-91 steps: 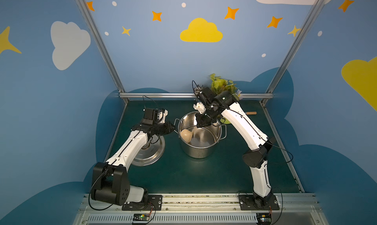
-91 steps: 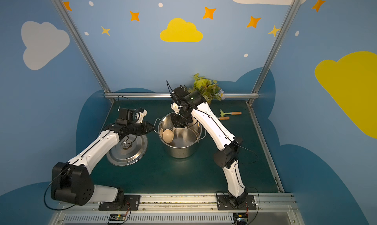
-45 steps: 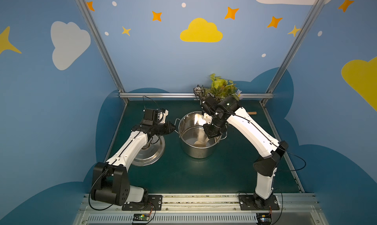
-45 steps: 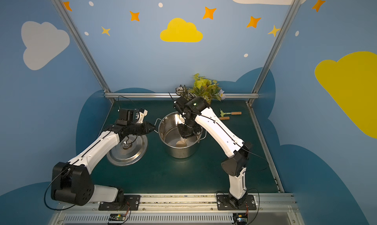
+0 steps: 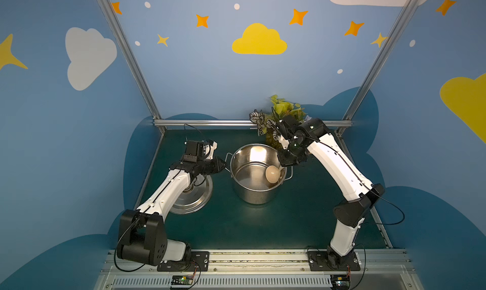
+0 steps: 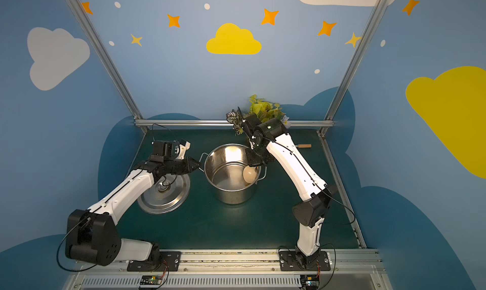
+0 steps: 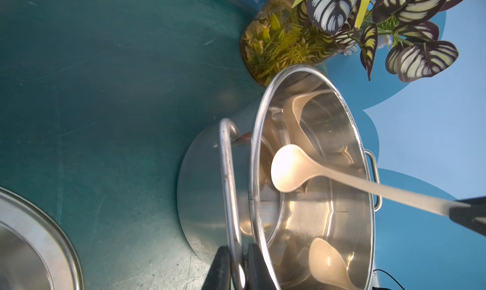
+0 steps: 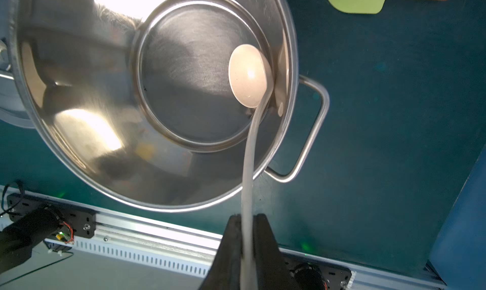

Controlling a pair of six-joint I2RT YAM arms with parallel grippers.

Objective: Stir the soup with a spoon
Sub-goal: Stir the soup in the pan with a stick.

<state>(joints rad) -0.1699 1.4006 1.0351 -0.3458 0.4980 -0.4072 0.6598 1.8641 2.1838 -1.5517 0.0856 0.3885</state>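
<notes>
Right wrist view: the right fingers (image 8: 231,249) pinch the spoon (image 8: 248,78) by its stem. Its bowl sits low inside the pot (image 5: 256,194), against the wall at about 3 o'clock in both top views. The left fingers (image 7: 219,270) clamp the pot's side handle (image 7: 228,183) at 9 o'clock. The lid (image 6: 164,196) lies on the counter (image 5: 263,223), further toward 9 o'clock. Uncovering, grasping and dipping look done. The stirring seems under way, with circuits left. No soup is distinguishable.

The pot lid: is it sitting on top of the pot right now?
No, the lid lies flat beside the open pot, apart from it.
</notes>
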